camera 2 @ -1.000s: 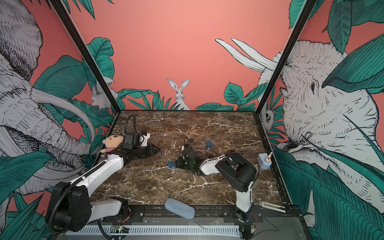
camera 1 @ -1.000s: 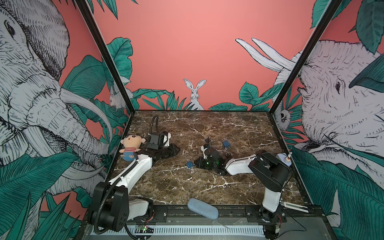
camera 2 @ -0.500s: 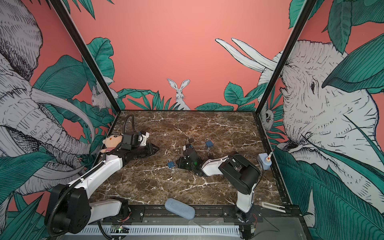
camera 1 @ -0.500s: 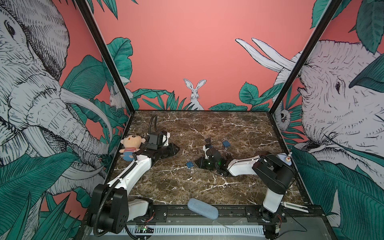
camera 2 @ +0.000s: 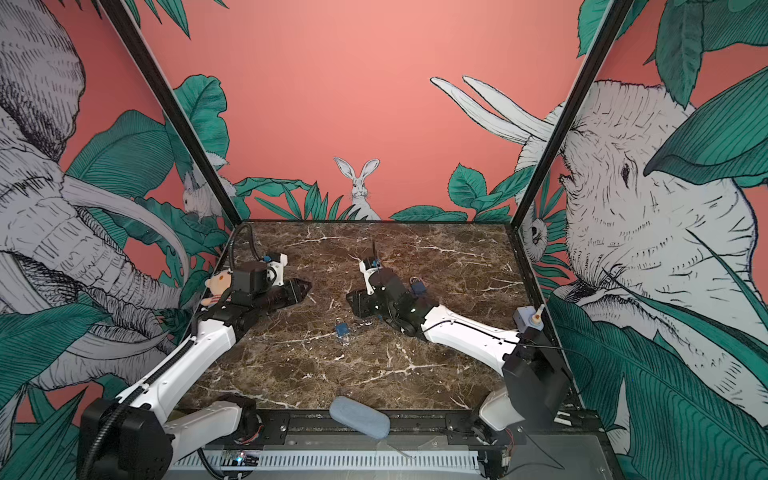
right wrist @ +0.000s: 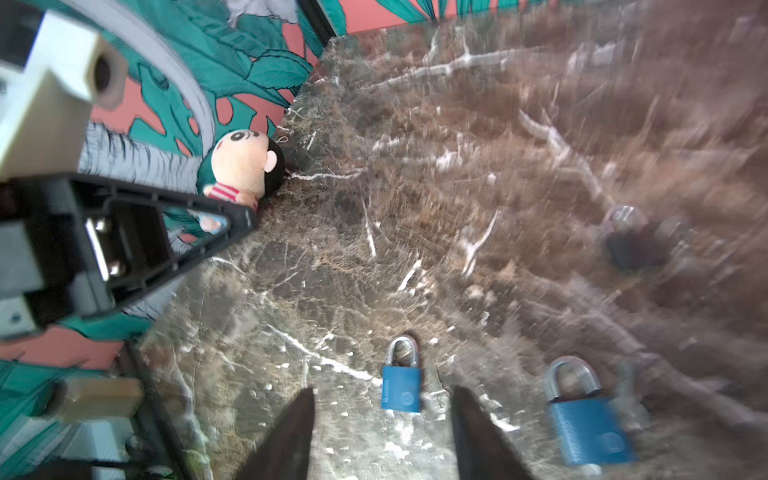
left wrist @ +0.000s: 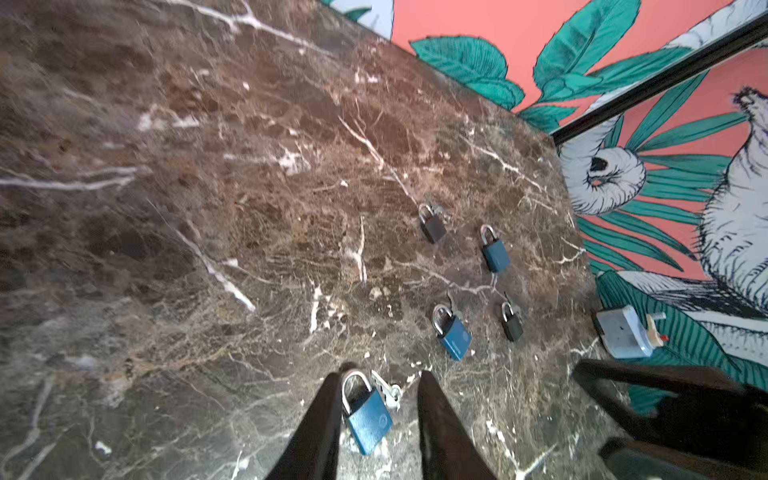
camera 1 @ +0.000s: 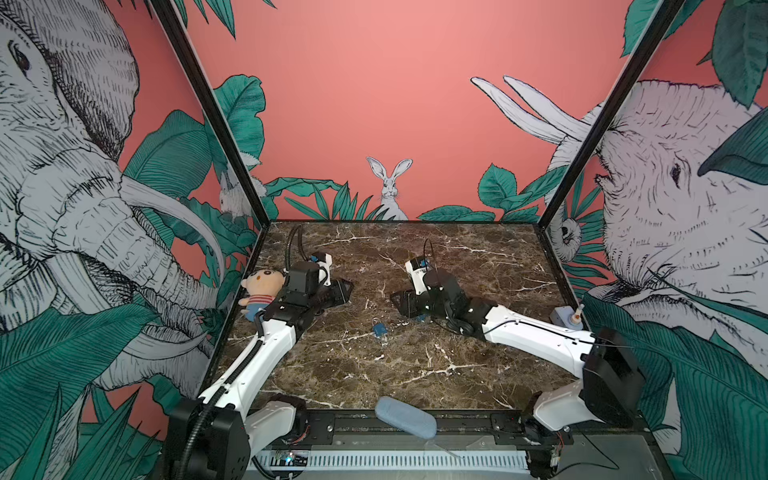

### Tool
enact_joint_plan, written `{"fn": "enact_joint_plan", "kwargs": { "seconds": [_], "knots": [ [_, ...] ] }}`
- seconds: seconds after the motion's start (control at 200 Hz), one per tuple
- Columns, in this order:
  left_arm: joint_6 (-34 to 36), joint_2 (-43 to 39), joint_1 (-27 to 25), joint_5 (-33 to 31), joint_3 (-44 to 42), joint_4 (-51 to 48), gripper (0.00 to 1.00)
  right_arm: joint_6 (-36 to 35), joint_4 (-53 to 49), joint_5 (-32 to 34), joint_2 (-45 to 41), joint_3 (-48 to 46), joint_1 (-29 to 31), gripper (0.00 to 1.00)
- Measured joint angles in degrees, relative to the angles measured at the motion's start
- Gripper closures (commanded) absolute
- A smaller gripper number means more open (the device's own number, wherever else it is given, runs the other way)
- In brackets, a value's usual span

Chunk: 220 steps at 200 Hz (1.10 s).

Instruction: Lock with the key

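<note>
**Marble table** [camera 1: 415, 365], with two arms meeting over its middle.

**Left gripper** [left wrist: 378, 376]: jaws partly apart, nothing held.

**Right gripper** [right wrist: 383, 390]: jaws wide apart, also empty.

**Plush doll** [camera 1: 262, 291]: beside the left arm's wrist, well clear of both sets of tips.

**Blue padlock** [right wrist: 401, 388]: the task's lock. It lies flat on the marble just ahead of each gripper and, in both wrist views, in line with the gap between the fingers. Neither gripper appears to touch it.

**Second blue padlock** [right wrist: 586, 419]: near the right gripper, outside one finger. Three further locks lie well beyond the left gripper's tips.

**Key** [right wrist: 437, 394]: flat on the table just beside the lock body, not in the keyhole, ahead of the right gripper's tips.

**Hazards (judged):**
- The key is thin and lies flat on hard stone, so closing fingers may skate over it or flick it away.
- Key and lock body lie so close that one pinch could catch both.
- Both grippers aim at one spot, so a joint approach risks finger contact.
- The lookalike locks invite a wrong pick.
</note>
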Motion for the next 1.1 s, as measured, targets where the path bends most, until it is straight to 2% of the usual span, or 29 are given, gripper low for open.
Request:
{"fn": "enact_joint_plan", "kwargs": {
  "seconds": [0.155, 0.195, 0.42, 0.615, 0.805, 1.1],
  "knots": [
    [2.6, -1.2, 0.0, -4.7, 0.1, 2.9, 0.44, -8.3, -4.6, 0.8, -3.4, 1.2, -6.4, 0.01],
    [3.4, -1.0, 0.0, -5.9, 0.3, 3.0, 0.35, -9.9, -5.4, 0.9, -3.7, 1.2, -8.7, 0.01],
    [6.5, 4.2, 0.0, -12.5, 3.8, 4.1, 0.25, -18.8, -5.3, 5.4, -5.3, -2.7, -17.6, 0.01],
    [10.4, 10.5, 0.7, -20.7, 7.1, 4.6, 0.23, -22.7, -2.8, 8.0, -7.5, -7.8, -26.4, 0.01],
    [17.7, 12.0, 0.7, -29.4, 4.3, 11.1, 0.21, -23.6, 1.8, 15.6, -10.7, -15.1, -34.7, 0.01],
    [31.6, 9.9, 0.7, -37.7, -2.8, 19.6, 0.22, -28.2, 19.8, 23.8, -13.0, -32.3, -38.3, 0.01]
  ]
}}
